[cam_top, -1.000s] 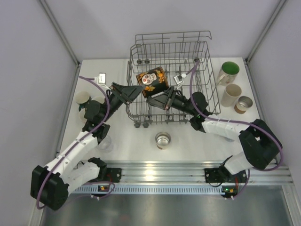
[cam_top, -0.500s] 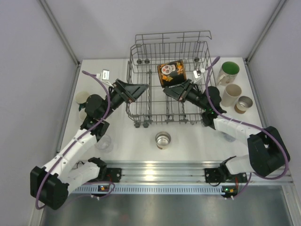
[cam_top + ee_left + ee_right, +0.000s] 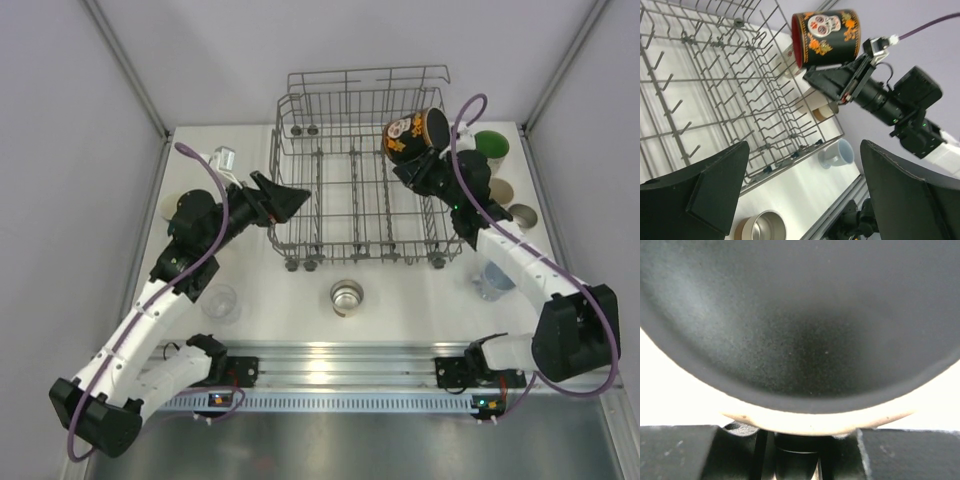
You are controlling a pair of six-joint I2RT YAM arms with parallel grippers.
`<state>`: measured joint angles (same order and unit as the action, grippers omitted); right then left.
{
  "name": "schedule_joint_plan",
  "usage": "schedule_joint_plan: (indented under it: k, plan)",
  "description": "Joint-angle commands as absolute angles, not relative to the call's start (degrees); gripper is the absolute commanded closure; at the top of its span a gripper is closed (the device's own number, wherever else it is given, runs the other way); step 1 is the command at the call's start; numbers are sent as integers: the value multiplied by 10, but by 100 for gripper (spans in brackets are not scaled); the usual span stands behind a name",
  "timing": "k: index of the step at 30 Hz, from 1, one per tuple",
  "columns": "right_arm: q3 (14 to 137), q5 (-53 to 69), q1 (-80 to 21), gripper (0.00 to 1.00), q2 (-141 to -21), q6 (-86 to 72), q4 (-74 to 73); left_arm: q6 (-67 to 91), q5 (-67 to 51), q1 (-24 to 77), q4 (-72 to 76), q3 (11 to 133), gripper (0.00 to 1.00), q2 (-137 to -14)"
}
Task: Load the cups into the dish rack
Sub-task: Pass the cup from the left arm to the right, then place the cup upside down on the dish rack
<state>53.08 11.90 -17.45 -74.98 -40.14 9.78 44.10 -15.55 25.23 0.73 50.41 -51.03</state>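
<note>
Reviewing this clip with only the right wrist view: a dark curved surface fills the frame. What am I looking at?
Observer: A black skull-print mug, gripped by the right gripper and held above the far right corner of the dish rack.
Operator: Any cups loaded in the rack?
Observer: None; its tines are all bare.
Operator: And the left arm?
Observer: The left gripper is open and empty at the rack's left edge.

Top camera looks down from behind me; left wrist shares its dish rack [image 3: 355, 95] and skull mug [image 3: 412, 135]; right wrist hugs that mug.
</note>
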Motion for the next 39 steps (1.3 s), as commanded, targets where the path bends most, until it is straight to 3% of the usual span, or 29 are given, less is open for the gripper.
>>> schedule_joint_plan:
  k: [1, 13, 24, 39]
  plan:
    - [613, 37, -157, 100, -758, -289, 137, 402, -149, 255, -52, 521, 2, -488]
    - [751, -90, -144, 100, -870, -157, 55, 378, -127, 254, -105, 510, 2, -418]
    - [808, -120, -143, 100, -923, -74, 15, 367, -113, 254, -112, 496, 2, -409]
    - [834, -189, -158, 100, -1002, -144, -12, 367, -105, 254, -111, 496, 2, -420]
